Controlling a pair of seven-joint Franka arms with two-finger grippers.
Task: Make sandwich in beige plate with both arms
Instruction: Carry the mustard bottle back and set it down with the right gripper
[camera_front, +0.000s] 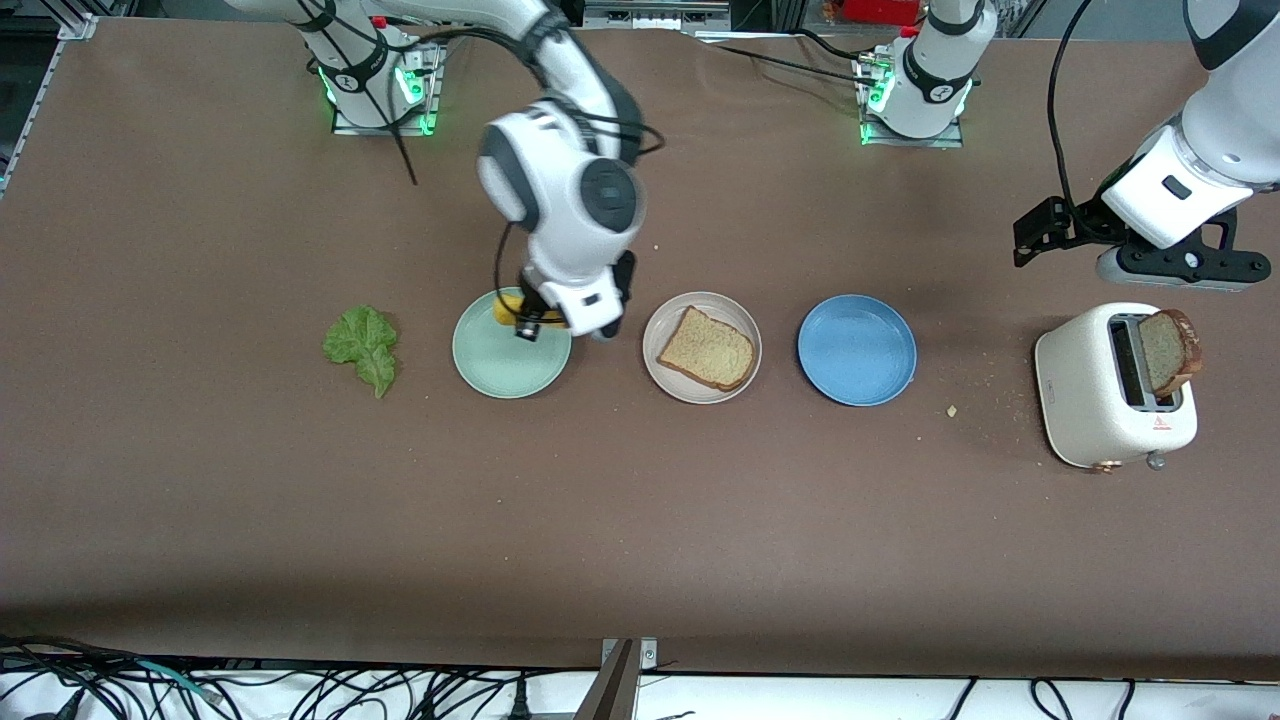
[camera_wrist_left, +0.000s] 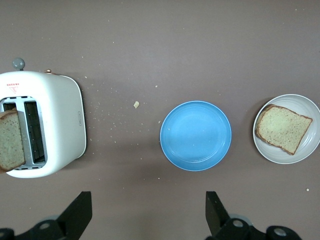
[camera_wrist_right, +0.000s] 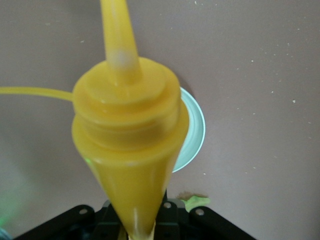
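Bread, one square brown wholemeal slice (camera_front: 706, 349), lies flat in the round pale beige plate (camera_front: 745, 318), which I find in the middle of a row of three plates on the brown table (camera_front: 640, 520). The round blue plate (camera_front: 857, 349) sits beside it toward the left arm's end, the round mint-green plate (camera_front: 505, 365) toward the right arm's end. I note the crinkled green lettuce leaf (camera_front: 364, 346) lying on the table, past the mint-green plate toward the right arm's end. A second bread slice (camera_front: 1170, 349) stands tilted in a slot of the white toaster (camera_front: 1090, 400) at the left arm's end. The right gripper (camera_front: 530, 318) hangs over the mint-green plate, pinching the yellow squeeze bottle (camera_wrist_right: 130, 150). The left gripper (camera_wrist_left: 147, 210) waits above the table near the toaster, fingers spread, holding nothing.
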